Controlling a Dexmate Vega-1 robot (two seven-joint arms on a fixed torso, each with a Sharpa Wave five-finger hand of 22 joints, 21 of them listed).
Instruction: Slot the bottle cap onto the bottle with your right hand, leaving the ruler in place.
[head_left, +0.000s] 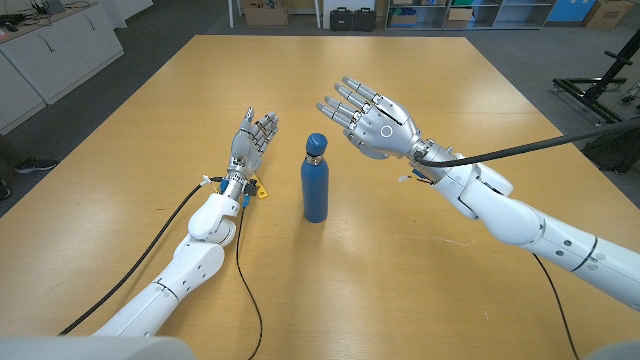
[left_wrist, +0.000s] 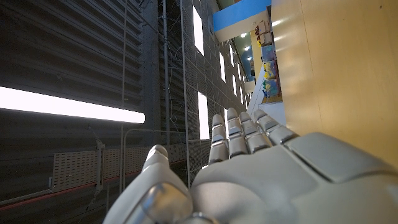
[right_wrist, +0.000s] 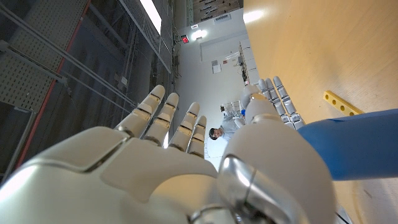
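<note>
- Bottle (head_left: 315, 180): blue, upright on the wooden table (head_left: 420, 90), near the middle between the two hands. Its cap (head_left: 316, 142) sits on the neck, same blue as the body.
- Right hand (head_left: 372, 122): raised above the table, just beside the cap on the bottle's right and slightly beyond it, fingers spread, holding nothing. A gap shows between fingertips and cap; no contact.
- In the right wrist view the right hand (right_wrist: 186, 168) shows its palm with fingers apart, and the bottle (right_wrist: 354, 149) crosses the picture close beside it, cut off at the edge.
- Left hand (head_left: 250, 140): on the bottle's left, apart from it, fingers extended close together, gripping nothing. Whether it touches the table cannot be told.
- In the left wrist view the left hand (left_wrist: 249, 174) has straight fingers and the table edge beside it.
- Ruler (head_left: 258, 187): yellow, mostly hidden under the left wrist; a short end shows in the head view. A yellow strip with holes (right_wrist: 341, 102) shows in the right wrist view, partly covered by the bottle.
- A person (right_wrist: 217, 132) stands far behind, small and indistinct.
</note>
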